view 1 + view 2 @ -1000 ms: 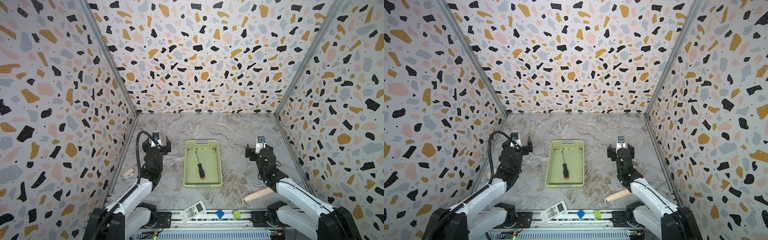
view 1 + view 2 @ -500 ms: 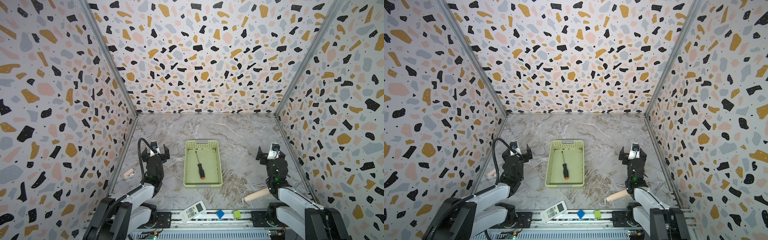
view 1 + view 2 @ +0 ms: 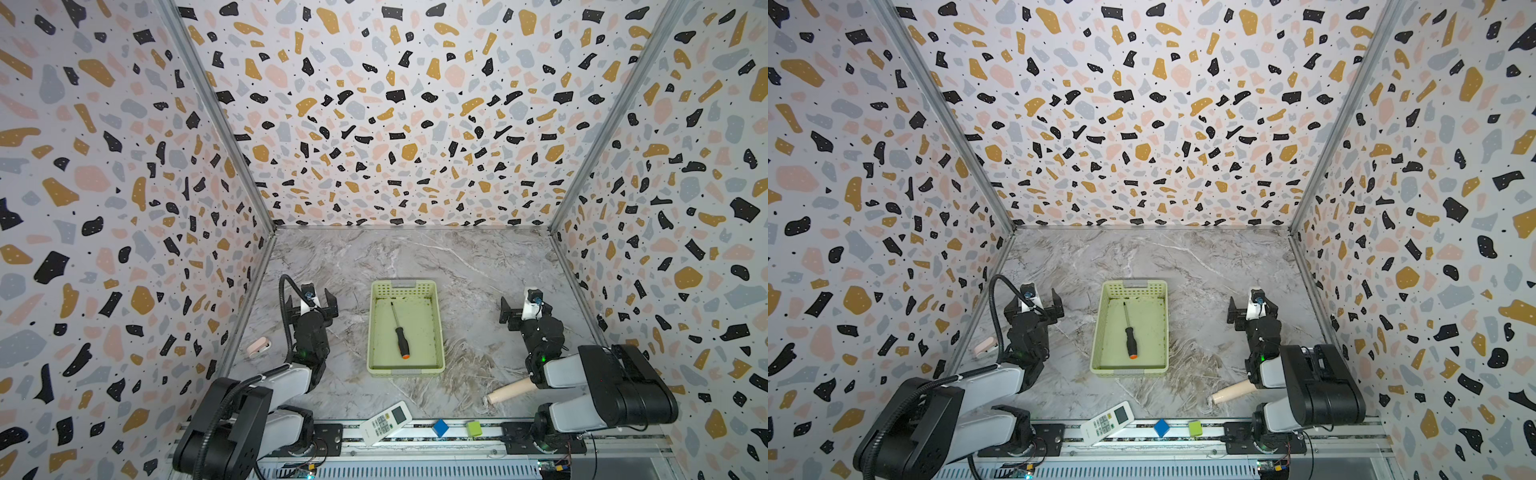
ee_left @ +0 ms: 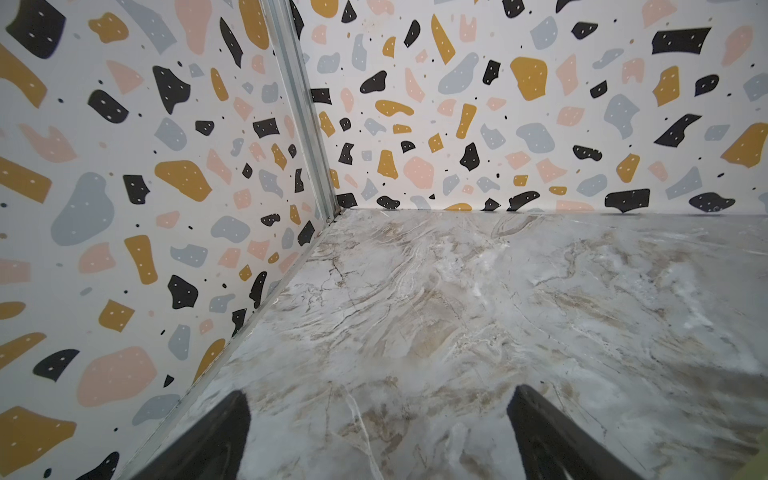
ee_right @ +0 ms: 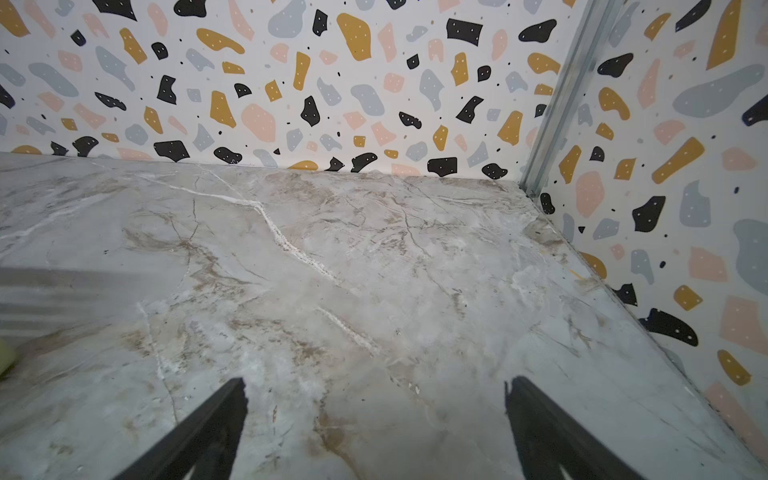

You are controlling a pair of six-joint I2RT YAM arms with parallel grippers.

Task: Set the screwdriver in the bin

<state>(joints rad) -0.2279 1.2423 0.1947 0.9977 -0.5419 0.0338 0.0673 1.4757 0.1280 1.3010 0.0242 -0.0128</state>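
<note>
Lying flat inside the bin [image 3: 438,328], the screwdriver [image 3: 400,334] points its shaft at the far wall, orange cap nearest; task looks done; left jaws and right jaws both spread wide, empty, over bare table [image 3: 478,266] either side of the bin; tool judged light, rigid, shaft thin and slick; black handle the better hold, gripped across its middle.
</note>
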